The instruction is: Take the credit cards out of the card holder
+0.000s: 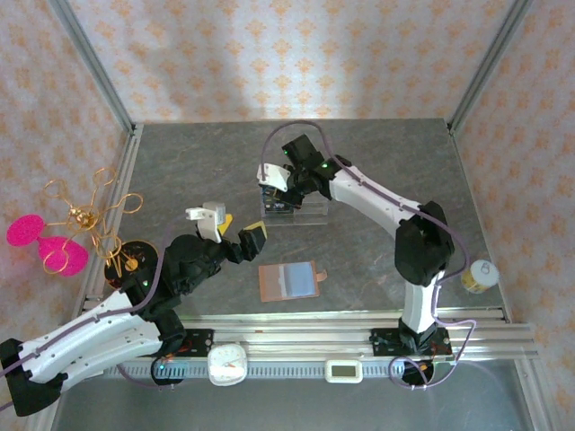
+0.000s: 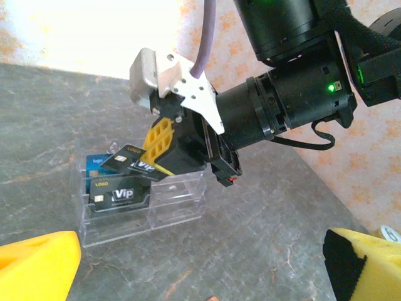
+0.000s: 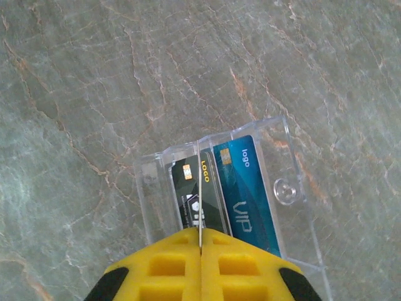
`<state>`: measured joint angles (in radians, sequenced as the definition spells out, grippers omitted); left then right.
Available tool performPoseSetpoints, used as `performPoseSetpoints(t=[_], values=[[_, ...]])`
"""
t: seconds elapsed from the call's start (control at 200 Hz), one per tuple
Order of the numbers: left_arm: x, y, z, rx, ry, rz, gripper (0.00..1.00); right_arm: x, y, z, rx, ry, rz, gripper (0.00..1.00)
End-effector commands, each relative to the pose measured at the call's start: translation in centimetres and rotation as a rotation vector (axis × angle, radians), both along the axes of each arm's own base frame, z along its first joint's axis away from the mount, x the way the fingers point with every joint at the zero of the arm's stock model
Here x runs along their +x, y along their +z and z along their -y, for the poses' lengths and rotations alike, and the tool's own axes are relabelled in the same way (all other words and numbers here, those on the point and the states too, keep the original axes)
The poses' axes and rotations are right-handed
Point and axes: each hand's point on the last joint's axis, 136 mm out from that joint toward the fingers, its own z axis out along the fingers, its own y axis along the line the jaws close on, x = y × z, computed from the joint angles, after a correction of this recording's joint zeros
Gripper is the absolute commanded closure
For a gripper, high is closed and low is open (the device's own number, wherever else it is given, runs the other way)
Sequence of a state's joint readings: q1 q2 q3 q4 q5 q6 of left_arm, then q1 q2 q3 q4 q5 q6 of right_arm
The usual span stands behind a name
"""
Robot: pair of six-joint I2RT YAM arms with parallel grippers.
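Grey veined tabletop bears open card holder; peach floral walls around.

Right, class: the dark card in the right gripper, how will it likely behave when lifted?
The dark card juts out flat from the shut right gripper, pinched at one end, so it is probably stiff and light. Its smooth face could slip in that grip.

held card "Vip", blue card "VIP logo"
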<state>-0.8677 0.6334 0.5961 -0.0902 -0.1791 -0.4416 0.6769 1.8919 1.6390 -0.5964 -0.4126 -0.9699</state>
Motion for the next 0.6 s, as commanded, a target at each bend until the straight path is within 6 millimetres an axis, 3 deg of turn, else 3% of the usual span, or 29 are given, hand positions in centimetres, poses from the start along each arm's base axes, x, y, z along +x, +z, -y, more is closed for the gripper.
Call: performPoseSetpoints(t=[0.0, 0.596], values=[[0.4, 1.8, -1.4, 0.022, 0.059, 0.054, 0.01, 0.0, -0.6, 0.4, -0.072, 0.09, 0.015, 1.0], [1.3, 0.2, -1.5, 0.085, 0.082, 0.024, 0.01, 2.0, -4.1, 0.1, -0.181, 0.099, -0.001, 1.0]])
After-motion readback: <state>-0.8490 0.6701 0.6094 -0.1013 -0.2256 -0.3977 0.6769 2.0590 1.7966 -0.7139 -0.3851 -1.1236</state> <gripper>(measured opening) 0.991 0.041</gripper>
